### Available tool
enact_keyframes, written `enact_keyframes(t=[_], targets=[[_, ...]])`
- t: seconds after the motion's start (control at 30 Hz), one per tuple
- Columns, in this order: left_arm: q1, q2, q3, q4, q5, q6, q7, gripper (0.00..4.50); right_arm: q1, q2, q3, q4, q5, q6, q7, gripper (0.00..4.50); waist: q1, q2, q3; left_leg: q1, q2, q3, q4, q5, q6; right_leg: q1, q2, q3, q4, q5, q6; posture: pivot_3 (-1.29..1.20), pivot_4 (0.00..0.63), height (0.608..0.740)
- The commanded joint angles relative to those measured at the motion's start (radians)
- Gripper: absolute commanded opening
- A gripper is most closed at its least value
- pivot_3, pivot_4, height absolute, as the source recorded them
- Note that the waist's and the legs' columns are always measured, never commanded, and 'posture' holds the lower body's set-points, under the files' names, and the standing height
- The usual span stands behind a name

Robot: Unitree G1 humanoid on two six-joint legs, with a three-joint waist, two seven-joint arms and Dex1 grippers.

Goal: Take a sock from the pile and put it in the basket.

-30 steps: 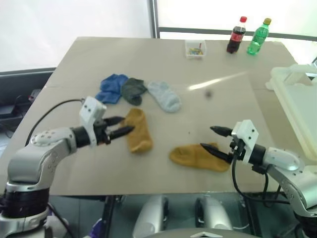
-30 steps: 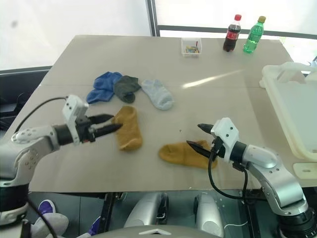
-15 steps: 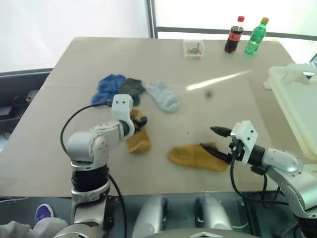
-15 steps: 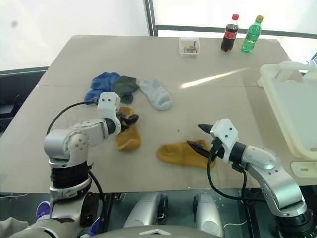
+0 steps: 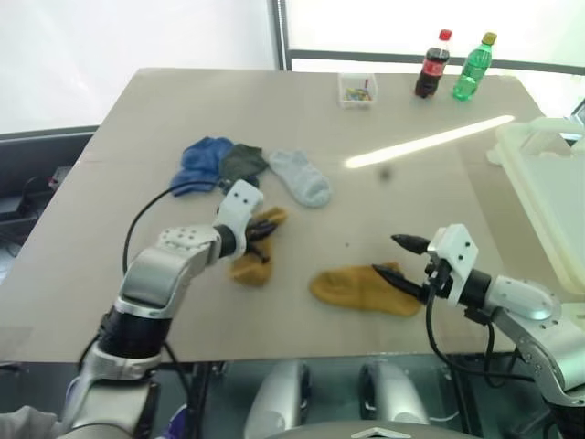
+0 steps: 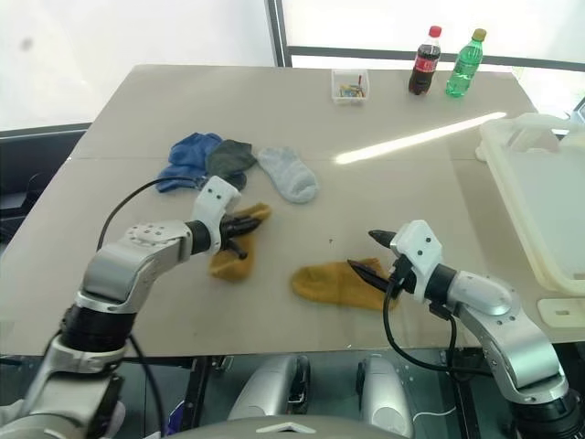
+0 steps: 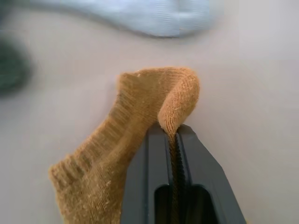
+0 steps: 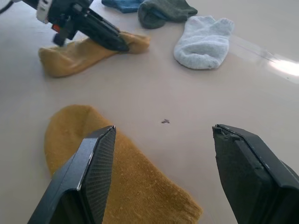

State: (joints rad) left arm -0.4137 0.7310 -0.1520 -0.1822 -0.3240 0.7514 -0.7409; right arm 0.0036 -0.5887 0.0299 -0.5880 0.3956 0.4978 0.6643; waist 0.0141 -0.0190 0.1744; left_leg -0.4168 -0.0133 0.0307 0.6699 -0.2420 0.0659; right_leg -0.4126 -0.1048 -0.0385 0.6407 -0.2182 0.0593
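Observation:
The pile lies on the tan table: a blue sock [image 5: 206, 160], a dark green one [image 5: 242, 165] and a pale grey one [image 5: 302, 176]. Just in front of them is a mustard sock [image 5: 249, 263]. My left gripper [image 5: 260, 233] is shut on a raised fold at its upper end; the left wrist view has that fold [image 7: 180, 95] pinched between my fingers [image 7: 156, 158]. A second mustard sock [image 5: 361, 290] lies flat nearer me. My right gripper [image 5: 395, 258] hovers open at its right end, one finger [image 8: 96, 168] over it. The white basket [image 5: 548, 183] stands at the right edge.
At the table's far side stand a small clear box of colourful bits [image 5: 358, 90], a cola bottle [image 5: 431, 66] and a green bottle [image 5: 475, 66]. Bare table [image 5: 411, 192] lies between the socks and the basket. A black cable trails from my left arm.
My left gripper moved right and down onto the mustard sock and shut on its upper end, bunching it up. The right arm stayed still.

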Motion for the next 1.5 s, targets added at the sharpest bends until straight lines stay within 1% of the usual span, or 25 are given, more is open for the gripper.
enact_keyframes(t=[0.03,0.1,0.17,0.23,0.3,0.33,0.37,0.4,0.43,0.47,0.5,0.53,0.63,0.7,0.73,0.8,0.87,0.9,1.0,1.07,1.13,1.3,1.43,1.47,1.5], targets=[[0.001,0.061,-0.081,0.037,0.057,-0.337,-0.269,0.06,0.002,0.007,-0.029,-0.042,0.009,0.012,-0.033,3.36,0.002,0.0,0.0,0.0,0.0,0.0,0.0,0.0,0.0,0.0,-0.001,0.0,-0.001,0.0,0.0,0.0,0.15,0.729],[-0.031,0.025,-0.132,0.102,0.11,-0.483,-0.309,0.06,0.006,0.013,-0.02,-0.062,-0.022,0.048,-0.089,3.36,0.006,0.001,0.0,-0.001,0.0,0.0,0.0,0.0,0.0,0.0,-0.002,0.0,-0.002,0.0,0.0,0.0,0.15,0.729],[-0.065,-0.031,-0.164,0.173,0.156,-0.593,-0.315,0.06,0.001,0.019,-0.012,-0.072,-0.011,0.107,-0.119,3.36,0.012,0.001,0.0,-0.002,0.0,0.0,0.0,-0.001,0.001,0.0,-0.003,0.002,-0.003,0.0,0.0,0.0,0.15,0.729],[-0.099,-0.08,-0.177,0.24,0.149,-0.639,-0.367,0.06,-0.006,0.026,-0.004,-0.085,-0.013,0.153,-0.148,3.36,0.016,0.0,0.0,-0.003,0.0,-0.001,0.001,-0.003,0.005,0.0,-0.003,0.002,-0.004,0.0,0.0,0.0,0.15,0.729],[-0.123,-0.103,-0.174,0.272,0.155,-0.612,-0.373,0.06,-0.015,0.033,0.008,-0.1,-0.012,0.206,-0.175,3.36,0.014,0.0,0.0,-0.006,0.0,-0.001,0.001,-0.003,0.005,-0.002,-0.002,0.002,-0.004,0.0,0.0,0.0,0.15,0.729],[-0.122,-0.096,-0.174,0.274,0.174,-0.628,-0.371,0.55,-0.021,0.039,0.015,-0.105,-0.011,0.227,-0.185,3.36,0.007,0.0,0.0,-0.007,0.0,-0.001,0.001,-0.003,0.006,-0.003,-0.002,0.001,-0.004,0.0,0.0,0.0,0.15,0.729],[-0.113,-0.085,-0.168,0.264,0.178,-0.633,-0.379,0.89,-0.029,0.047,0.02,-0.111,-0.004,0.246,-0.194,3.36,0.003,0.0,0.0,-0.009,0.0,-0.001,0.002,-0.002,0.005,-0.006,0.001,-0.001,-0.002,0.003,0.004,0.0,0.15,0.729],[-0.099,-0.072,-0.158,0.245,0.173,-0.634,-0.392,0.99,-0.038,0.056,0.025,-0.116,0.002,0.262,-0.202,3.36,0.0,0.0,0.0,-0.01,0.0,-0.001,0.002,-0.002,0.005,-0.007,0.002,-0.002,-0.001,0.003,0.004,0.0,0.15,0.729],[-0.082,-0.061,-0.137,0.216,0.159,-0.621,-0.39,1.59,-0.052,0.066,0.033,-0.12,0.006,0.28,-0.209,3.36,-0.007,0.001,0.0,-0.01,0.0,-0.001,0.002,-0.002,0.005,-0.007,0.003,-0.002,0.0,0.003,0.004,0.0,0.15,0.729],[-0.066,-0.052,-0.113,0.182,0.141,-0.594,-0.383,1.81,-0.067,0.074,0.04,-0.121,0.008,0.295,-0.216,3.36,-0.01,0.001,0.0,-0.01,0.0,-0.001,0.001,-0.002,0.005,-0.007,0.004,-0.002,0.0,0.003,0.004,0.0,0.15,0.729],[-0.044,-0.044,-0.075,0.128,0.103,-0.54,-0.366,2.4,-0.087,0.085,0.047,-0.12,0.014,0.311,-0.219,3.36,-0.014,0.001,0.0,-0.01,0.0,-0.001,0.001,-0.002,0.005,-0.007,0.005,-0.002,0.0,0.003,0.004,0.0,0.15,0.729],[-0.02,-0.032,-0.036,0.068,0.061,-0.483,-0.355,2.81,-0.112,0.096,0.053,-0.116,0.026,0.33,-0.22,3.36,-0.015,0.001,0.0,-0.01,0.0,-0.001,0.002,-0.002,0.006,-0.007,0.005,-0.002,0.0,0.003,0.004,0.0,0.15,0.729],[0.029,0.005,0.066,-0.075,-0.072,-0.295,-0.338,2.81,-0.193,0.122,0.07,-0.091,0.05,0.375,-0.215,3.36,-0.021,0.001,0.001,-0.011,0.0,-0.003,0.003,-0.003,0.006,-0.007,0.004,-0.003,0.0,0.003,0.005,0.0,0.15,0.729],[0.056,0.036,0.161,-0.155,-0.194,-0.112,-0.297,2.81,-0.263,0.131,0.107,-0.043,0.047,0.373,-0.187,3.36,-0.02,0.001,0.001,-0.011,0.0,-0.005,0.004,-0.003,0.006,-0.006,0.004,-0.005,0.0,0.003,0.005,0.0,0.15,0.729],[0.067,0.05,0.194,-0.184,-0.237,-0.045,-0.282,2.81,-0.288,0.133,0.121,-0.024,0.046,0.371,-0.176,3.36,-0.023,0.001,0.001,-0.011,0.0,-0.006,0.005,-0.003,0.006,-0.006,0.004,-0.006,0.0,0.003,0.005,0.0,0.15,0.729],[0.147,0.074,0.275,-0.256,-0.279,0.071,-0.208,2.81,-0.356,0.147,0.174,0.038,0.032,0.358,-0.152,3.36,-0.026,0.001,0.001,-0.011,0.0,-0.007,0.006,-0.003,0.006,-0.005,0.005,-0.007,0.001,0.003,0.005,0.0,0.15,0.729],[0.228,0.073,0.331,-0.308,-0.3,0.199,-0.108,2.81,-0.406,0.16,0.219,0.095,0.017,0.347,-0.131,3.36,-0.028,0.002,0.001,-0.01,0.0,-0.007,0.006,-0.002,0.005,-0.005,0.006,-0.006,0.001,0.003,0.005,0.0,0.15,0.729],[0.265,0.072,0.338,-0.332,-0.285,0.217,-0.07,2.81,-0.423,0.164,0.237,0.12,0.006,0.333,-0.121,3.36,-0.032,0.002,0.001,-0.01,0.0,-0.007,0.006,-0.001,0.003,-0.005,0.006,-0.006,0.001,0.003,0.005,0.0,0.15,0.729],[0.342,-0.01,0.396,-0.399,-0.32,0.34,0.075,2.81,-0.481,0.196,0.28,0.221,-0.031,0.298,-0.106,3.36,-0.025,0.002,0.001,-0.01,0.0,-0.007,0.006,0.0,0.002,-0.005,0.007,-0.005,0.002,0.003,0.005,0.0,0.15,0.729],[0.382,-0.053,0.417,-0.433,-0.326,0.397,0.148,2.81,-0.511,0.212,0.306,0.289,-0.065,0.264,-0.096,3.36,-0.013,0.001,0.001,-0.011,0.0,-0.009,0.007,0.0,0.001,-0.005,0.007,-0.007,0.002,0.003,0.005,0.0,0.15,0.729],[0.432,-0.074,0.421,-0.455,-0.298,0.425,0.212,2.81,-0.542,0.227,0.336,0.357,-0.098,0.23,-0.084,3.36,-0.015,0.001,0.001,-0.01,0.0,-0.008,0.007,0.0,0.001,-0.005,0.007,-0.006,0.002,0.003,0.005,0.0,0.15,0.729],[0.475,-0.125,0.466,-0.469,-0.322,0.464,0.281,2.81,-0.586,0.253,0.369,0.485,-0.161,0.183,-0.064,3.36,-0.023,0.001,0.001,-0.002,0.0,-0.007,0.005,0.0,0.0,0.001,0.007,-0.004,0.002,0.003,0.004,0.0,0.15,0.729],[0.488,-0.148,0.457,-0.467,-0.335,0.473,0.309,2.81,-0.616,0.264,0.376,0.56,-0.193,0.172,-0.042,3.36,-0.026,0.002,0.001,0.001,0.0,-0.006,0.001,0.002,-0.002,0.001,0.008,-0.002,0.003,0.003,0.004,0.0,0.15,0.729],[0.482,-0.155,0.444,-0.456,-0.327,0.468,0.322,2.43,-0.62,0.266,0.383,0.578,-0.203,0.163,-0.032,3.36,-0.026,0.002,0.0,0.001,0.0,-0.005,0.001,0.002,-0.002,0.001,0.008,-0.002,0.003,0.003,0.004,0.0,0.15,0.729],[0.475,-0.155,0.42,-0.444,-0.315,0.453,0.326,2.3,-0.62,0.27,0.389,0.594,-0.212,0.154,-0.025,3.12,-0.026,0.002,0.0,0.001,0.0,-0.005,0.001,0.002,-0.002,0.001,0.008,-0.002,0.003,0.003,0.004,0.0,0.15,0.729]])
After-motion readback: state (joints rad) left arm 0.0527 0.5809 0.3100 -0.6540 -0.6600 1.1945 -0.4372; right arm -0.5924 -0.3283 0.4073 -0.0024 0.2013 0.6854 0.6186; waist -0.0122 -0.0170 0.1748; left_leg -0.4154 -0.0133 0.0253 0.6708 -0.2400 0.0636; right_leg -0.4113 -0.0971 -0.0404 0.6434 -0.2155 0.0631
